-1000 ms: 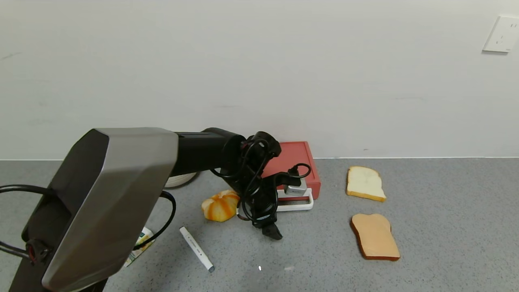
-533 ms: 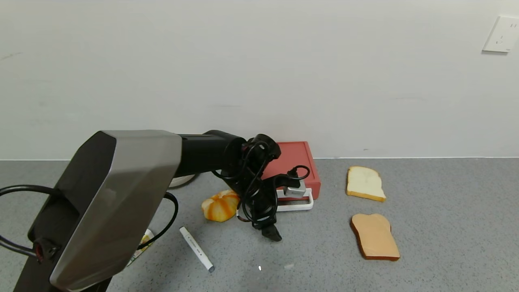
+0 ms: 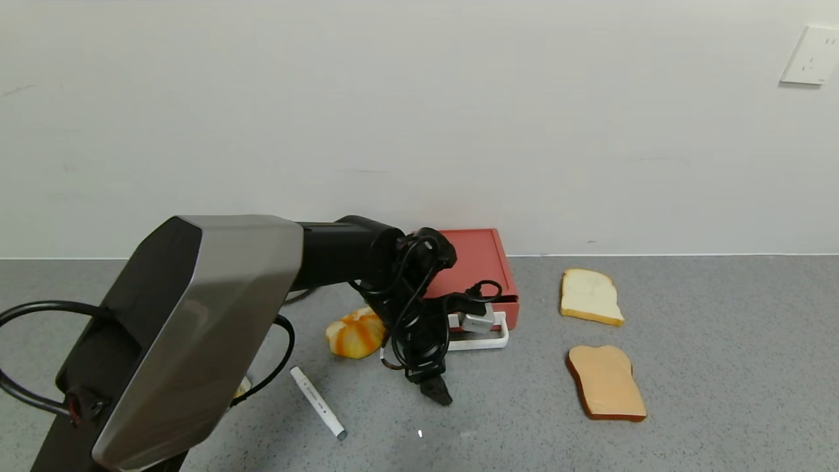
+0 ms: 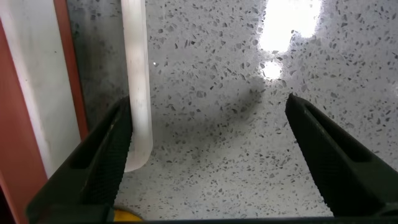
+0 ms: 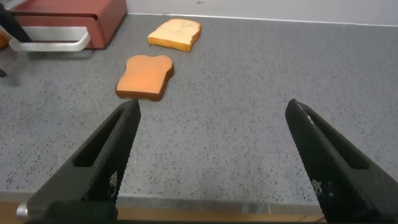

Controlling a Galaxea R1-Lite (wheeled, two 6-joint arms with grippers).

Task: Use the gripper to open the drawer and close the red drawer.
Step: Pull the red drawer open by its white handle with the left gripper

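The red drawer (image 3: 482,262) is a flat salmon-red box standing against the wall. Its white loop handle (image 3: 485,341) faces the front, and the tray is slid out a little. My left gripper (image 3: 438,373) is open at the handle. In the left wrist view the left gripper (image 4: 208,106) has one finger (image 4: 102,155) inside the loop, between the handle bar (image 4: 135,93) and the drawer's front (image 4: 18,124). The other finger is outside over bare table. My right gripper (image 5: 211,106) is open and empty, well above the table's front edge, far from the drawer (image 5: 68,15).
An orange bun (image 3: 356,333) lies left of the handle, with a white marker (image 3: 318,402) in front of it. A white bread slice (image 3: 590,296) and a brown toast slice (image 3: 606,382) lie to the drawer's right. The wall stands right behind the drawer.
My left gripper has moved toward the table's front with the handle hooked. The white handle and tray have slid out a little from the red box.
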